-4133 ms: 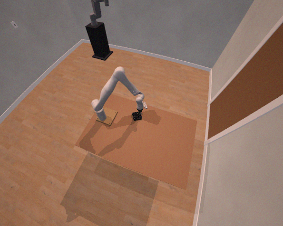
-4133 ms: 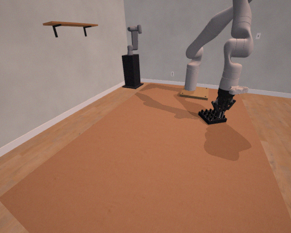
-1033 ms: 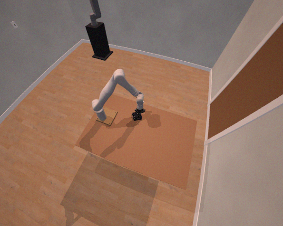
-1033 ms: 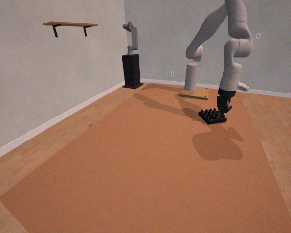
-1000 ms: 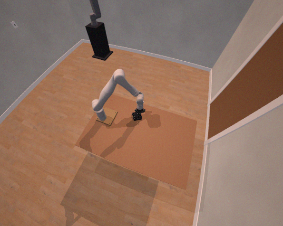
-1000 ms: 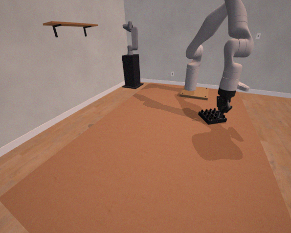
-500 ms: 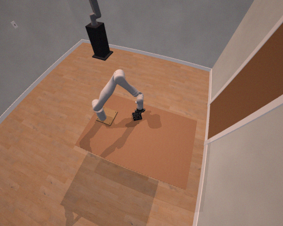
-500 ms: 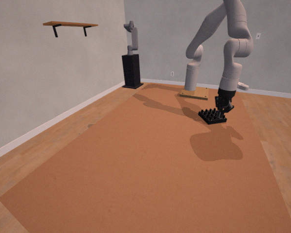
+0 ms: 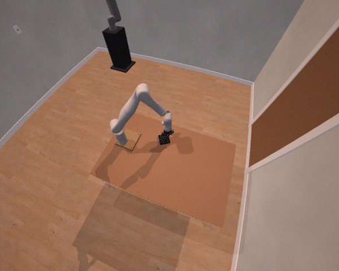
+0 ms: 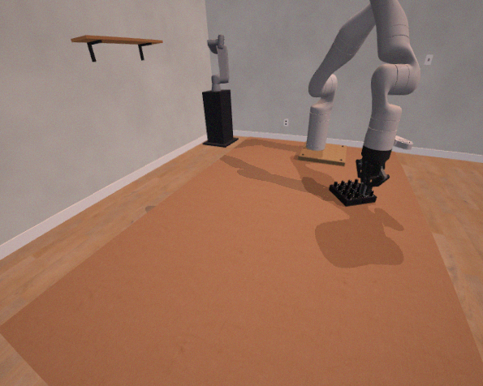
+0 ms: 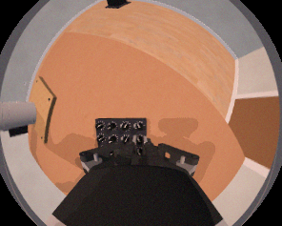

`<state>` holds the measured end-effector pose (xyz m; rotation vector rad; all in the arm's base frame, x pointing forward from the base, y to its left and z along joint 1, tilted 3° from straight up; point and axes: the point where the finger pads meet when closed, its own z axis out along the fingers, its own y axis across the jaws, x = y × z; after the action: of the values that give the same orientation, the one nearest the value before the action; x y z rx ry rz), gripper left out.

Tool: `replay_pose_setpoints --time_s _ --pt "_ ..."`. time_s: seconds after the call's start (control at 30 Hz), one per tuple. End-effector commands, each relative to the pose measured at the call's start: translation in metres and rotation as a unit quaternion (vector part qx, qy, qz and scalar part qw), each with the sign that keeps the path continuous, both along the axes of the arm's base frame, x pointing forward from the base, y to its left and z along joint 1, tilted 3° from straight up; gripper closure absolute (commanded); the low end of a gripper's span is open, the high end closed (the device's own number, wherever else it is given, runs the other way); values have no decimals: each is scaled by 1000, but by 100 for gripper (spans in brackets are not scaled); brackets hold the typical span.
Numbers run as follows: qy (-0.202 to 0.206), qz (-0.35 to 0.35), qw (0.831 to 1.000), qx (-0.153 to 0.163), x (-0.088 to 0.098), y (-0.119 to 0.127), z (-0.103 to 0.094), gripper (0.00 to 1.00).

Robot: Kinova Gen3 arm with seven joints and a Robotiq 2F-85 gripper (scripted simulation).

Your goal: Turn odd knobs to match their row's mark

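The black knob box [image 9: 164, 140] [image 10: 360, 202] [image 11: 119, 133] stands flat on the orange-brown mat. Its short black knobs stand upright, with white marks around them. In the wrist view two rows of four knobs show, and the rows nearer the gripper are mostly hidden by it. My gripper [image 10: 364, 191] [image 11: 139, 140] points down, its narrow-set fingertips low among the knobs. It appears shut on a knob in the right-hand column of the wrist view, in the second row from the top. That knob's line, its name and the socket cannot be made out.
Neighbouring knobs stand close around the fingertips. The arm's base plate [image 9: 129, 139] [image 10: 324, 156] [image 11: 46, 111] lies on the mat [image 9: 178, 177] [image 10: 233, 270] near the box. A black pedestal [image 9: 117, 48] [image 10: 217, 116] with another arm stands farther off.
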<state>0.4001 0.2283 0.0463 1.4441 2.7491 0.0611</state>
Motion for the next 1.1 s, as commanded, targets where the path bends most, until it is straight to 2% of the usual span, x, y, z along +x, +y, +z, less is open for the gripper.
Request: replay_pose_setpoints --time_s 0.0,0.43,0.47,1.07 --pt "-1 0 1000 1 0 0 1 92" --pt "-1 1 1000 1 0 0 1 92" --pt "-1 1 1000 1 0 0 1 81" --pt "-1 1 1000 1 0 0 1 81"
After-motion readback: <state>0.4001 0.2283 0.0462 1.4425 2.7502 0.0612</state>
